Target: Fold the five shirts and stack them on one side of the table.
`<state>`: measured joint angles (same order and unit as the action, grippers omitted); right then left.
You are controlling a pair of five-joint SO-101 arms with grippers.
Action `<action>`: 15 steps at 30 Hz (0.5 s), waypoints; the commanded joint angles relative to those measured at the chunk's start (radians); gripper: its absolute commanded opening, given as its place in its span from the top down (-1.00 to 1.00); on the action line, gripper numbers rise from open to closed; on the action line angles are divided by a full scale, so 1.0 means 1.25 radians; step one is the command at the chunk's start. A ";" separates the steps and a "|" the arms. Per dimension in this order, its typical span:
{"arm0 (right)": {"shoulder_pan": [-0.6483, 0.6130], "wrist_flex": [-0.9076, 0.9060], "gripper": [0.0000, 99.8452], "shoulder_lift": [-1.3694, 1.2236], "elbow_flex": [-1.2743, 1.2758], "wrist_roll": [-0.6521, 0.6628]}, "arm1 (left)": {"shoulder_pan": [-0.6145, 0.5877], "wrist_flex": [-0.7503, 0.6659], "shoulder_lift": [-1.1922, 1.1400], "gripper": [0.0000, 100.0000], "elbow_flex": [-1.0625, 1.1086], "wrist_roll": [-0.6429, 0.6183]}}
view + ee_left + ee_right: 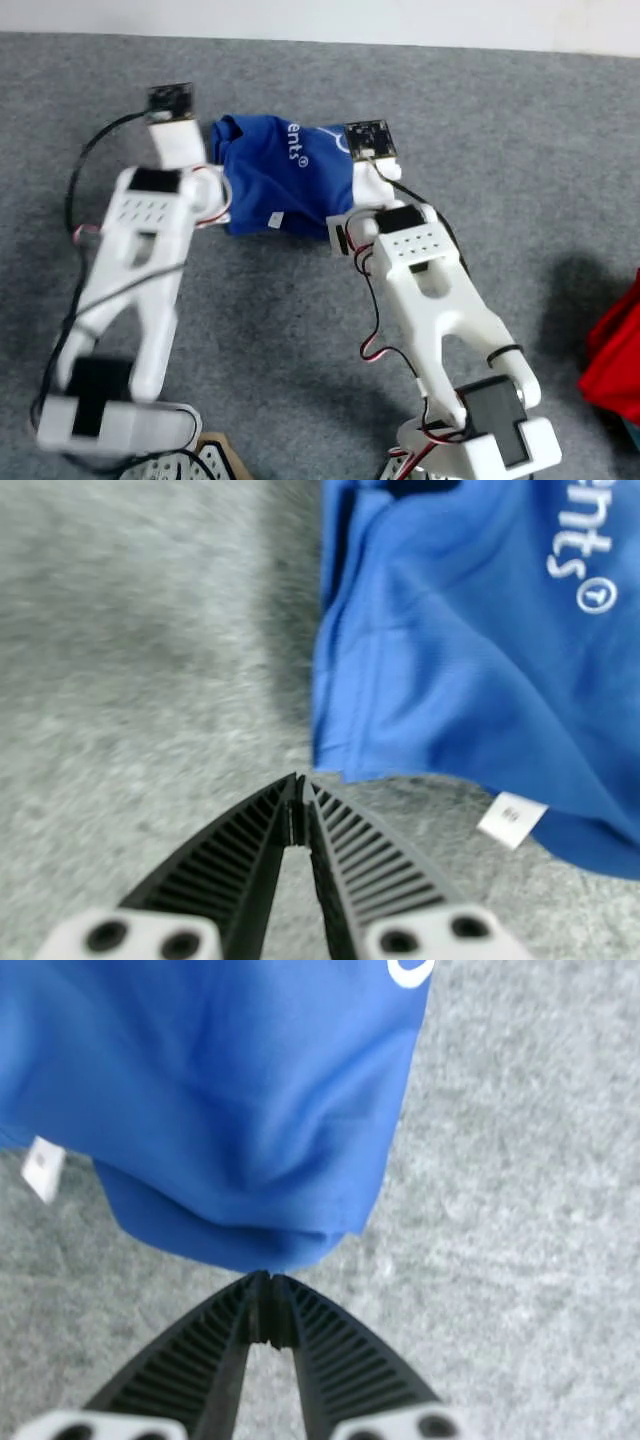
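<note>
A blue shirt [280, 175] with white print lies bunched at the far middle of the grey table, between the two arms. My left gripper [299, 785] is shut at the shirt's near corner [330, 750], holding nothing. My right gripper [266, 1282] is shut on the rounded hem [260, 1250] at the shirt's other near corner. A white tag [512, 820] sticks out of the near edge. In the high view the left gripper [218, 200] and right gripper [345, 222] flank the shirt.
A red cloth [615, 355] lies at the right edge of the table, with a sliver of teal under it. Grey carpet-like table surface [270, 320] stretches bare between the arm bases and on the far right.
</note>
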<state>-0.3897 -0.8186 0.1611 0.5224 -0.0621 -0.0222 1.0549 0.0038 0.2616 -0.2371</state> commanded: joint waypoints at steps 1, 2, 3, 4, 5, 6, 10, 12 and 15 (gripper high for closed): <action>0.020 0.041 0.98 0.020 0.002 -0.006 | 0.034 0.042 -0.145 0.99 -0.177 0.007; 0.025 0.053 0.98 0.010 0.002 -0.006 | 0.037 0.042 -0.179 0.99 -0.203 0.007; 0.030 0.073 0.98 0.001 0.002 -0.006 | 0.041 0.042 -0.207 0.99 -0.229 0.007; 0.041 0.090 0.98 -0.008 0.002 -0.006 | 0.041 0.042 -0.231 0.99 -0.247 0.007; 0.048 0.107 0.98 -0.017 0.001 -0.006 | 0.045 0.042 -0.251 0.99 -0.262 0.007; 0.056 0.118 0.98 -0.024 -0.007 -0.006 | 0.045 0.042 -0.265 0.99 -0.272 0.007; 0.068 0.126 0.98 -0.071 -0.048 -0.006 | 0.048 0.041 -0.293 0.99 -0.287 0.007; 0.069 0.126 0.98 -0.101 -0.071 -0.006 | 0.048 0.042 -0.296 0.99 -0.278 0.007; 0.069 0.126 0.98 -0.152 -0.104 -0.006 | 0.044 0.041 -0.309 0.99 -0.240 0.009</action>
<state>-0.3176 -0.6790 -0.0061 0.4703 -0.0621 0.0176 1.1009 -0.3798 -0.0468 -0.2355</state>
